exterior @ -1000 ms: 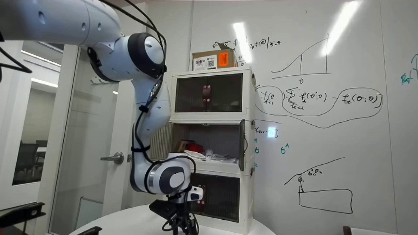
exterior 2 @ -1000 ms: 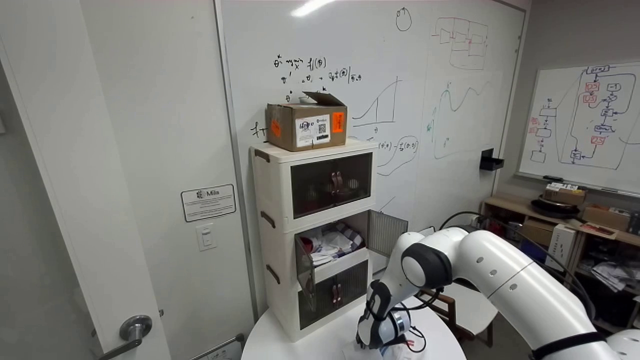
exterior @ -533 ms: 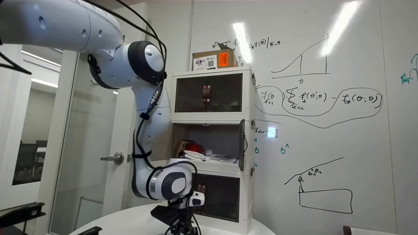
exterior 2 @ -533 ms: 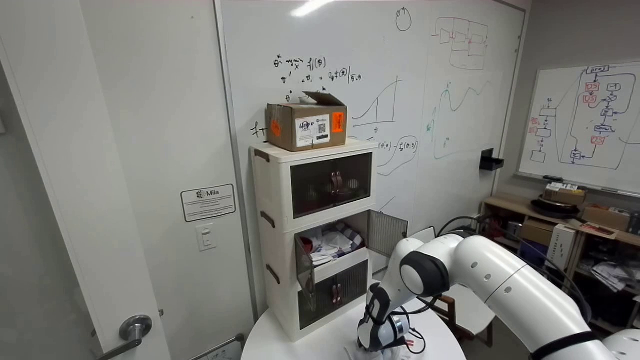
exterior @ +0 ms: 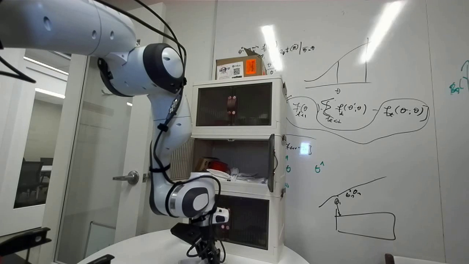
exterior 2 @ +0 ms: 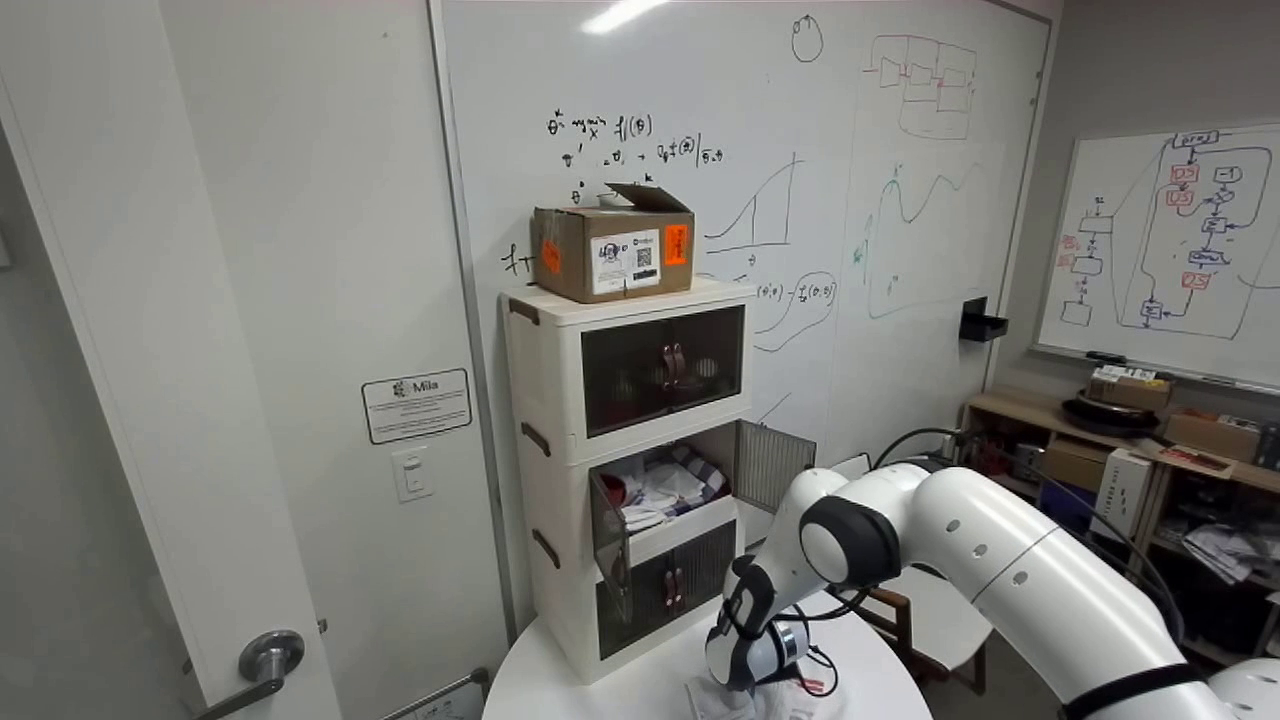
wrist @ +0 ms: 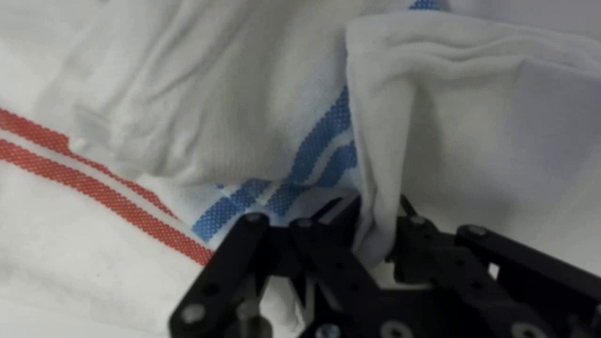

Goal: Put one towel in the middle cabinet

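Black two-fingered hand (wrist: 375,211), wrist view: drawn nearly together, narrow gap filled by a pinched fold of white fabric towel (wrist: 387,141). Just left of fold, white cloth with two blue woven stripes (wrist: 324,129); farther left, white cloth with two red woven stripes (wrist: 119,204). Cannot tell whether all one piece.

In an exterior view: hand pointing down, tips cut off by lower edge, over round white worktop (exterior: 146,245). Behind, boxy white three-tier tower (exterior: 238,131) with white-framed middle cabinet (exterior: 243,154), ribbed doors swung wide; inside, crumpled white cloths (exterior: 251,179) and red object (exterior: 219,167), latter too small to identify.

In an exterior view: hand mostly hidden behind white jointed arm (exterior 2: 1000,560) with black bands. Red-striped cloth on worktop below wrist. Towel at the hand, outside and lower than middle cabinet. Brown cardboard box (exterior 2: 612,250) on top of tower, one flap raised.
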You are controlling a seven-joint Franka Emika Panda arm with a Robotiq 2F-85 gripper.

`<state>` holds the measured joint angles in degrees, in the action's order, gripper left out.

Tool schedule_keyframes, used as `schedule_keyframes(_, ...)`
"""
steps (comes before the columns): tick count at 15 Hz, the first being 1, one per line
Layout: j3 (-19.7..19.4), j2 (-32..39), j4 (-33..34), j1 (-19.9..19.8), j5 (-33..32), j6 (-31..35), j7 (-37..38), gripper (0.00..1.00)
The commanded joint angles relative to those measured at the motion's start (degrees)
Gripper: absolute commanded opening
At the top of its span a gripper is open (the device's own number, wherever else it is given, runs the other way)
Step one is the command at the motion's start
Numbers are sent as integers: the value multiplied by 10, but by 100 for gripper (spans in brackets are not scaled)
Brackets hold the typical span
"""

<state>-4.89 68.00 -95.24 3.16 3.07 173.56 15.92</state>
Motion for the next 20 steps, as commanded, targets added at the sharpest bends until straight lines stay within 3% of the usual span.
schedule_keyframes(1,21,-30,-18,-6,22,3,-16,2)
schedule_keyframes(8,123,-113,-53,-74,73,17,-23,2)
schedule_keyframes(13,232,-176,-81,-160,92,139,-50,2)
schedule_keyframes(20,358,-225,-111,-264,29,353,-31,2)
